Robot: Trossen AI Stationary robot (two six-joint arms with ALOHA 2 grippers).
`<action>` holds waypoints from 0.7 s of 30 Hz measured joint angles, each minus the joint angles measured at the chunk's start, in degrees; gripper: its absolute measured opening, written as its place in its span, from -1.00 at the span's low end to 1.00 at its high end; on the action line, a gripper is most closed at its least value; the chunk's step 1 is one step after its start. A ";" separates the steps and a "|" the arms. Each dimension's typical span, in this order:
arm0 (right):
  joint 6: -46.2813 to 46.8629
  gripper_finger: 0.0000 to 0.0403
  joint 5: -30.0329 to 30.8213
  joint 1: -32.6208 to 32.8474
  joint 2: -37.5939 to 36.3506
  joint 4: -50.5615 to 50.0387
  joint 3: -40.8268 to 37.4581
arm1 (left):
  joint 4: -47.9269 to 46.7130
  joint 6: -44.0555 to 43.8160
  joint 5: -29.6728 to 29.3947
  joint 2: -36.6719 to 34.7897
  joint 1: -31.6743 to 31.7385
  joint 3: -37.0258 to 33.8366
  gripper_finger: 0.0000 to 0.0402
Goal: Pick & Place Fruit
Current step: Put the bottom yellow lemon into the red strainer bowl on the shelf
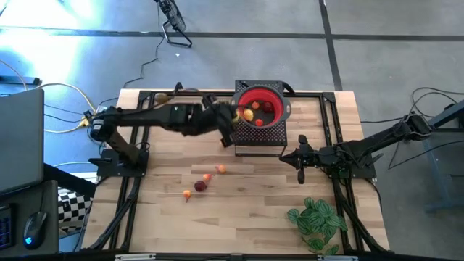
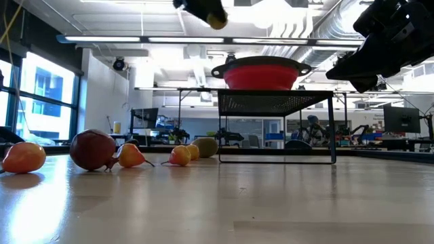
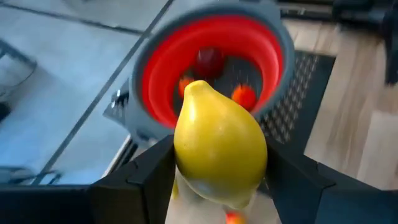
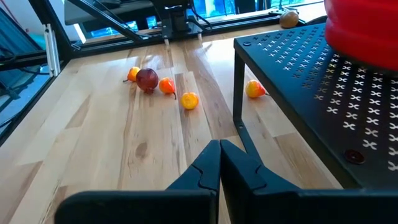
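I am holding the left end effector [image 3: 217, 186], pinching a yellow fruit [image 3: 219, 149], with the red bowl [image 3: 158, 68] lying just ahead.

Left gripper [image 3: 219, 186] fingertips hidden behind yellow lemon-like fruit [image 3: 219, 149]. Same fruit [image 2: 217, 20] cut off at top edge in low view. Red bowl [image 4: 364, 31] cropped at right wrist picture's edge. Fruit in bowl [image 1: 258, 110] too small to tell kinds from above. Small fruit beside stand [image 4: 255, 89] clear of stand leg [image 4: 237, 93].
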 joint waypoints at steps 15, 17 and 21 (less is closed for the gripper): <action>-1.01 -0.99 -0.02 -0.02 -0.01 -0.30 0.00 | 14.60 1.58 13.36 1.52 8.96 0.65 0.04; -1.51 -0.99 -0.07 0.00 -0.01 -0.40 0.00 | 16.84 1.57 15.12 2.57 9.28 0.71 0.04; -1.53 -0.99 -0.11 0.00 0.01 -0.67 0.00 | 20.29 1.56 19.54 4.93 10.37 1.03 0.04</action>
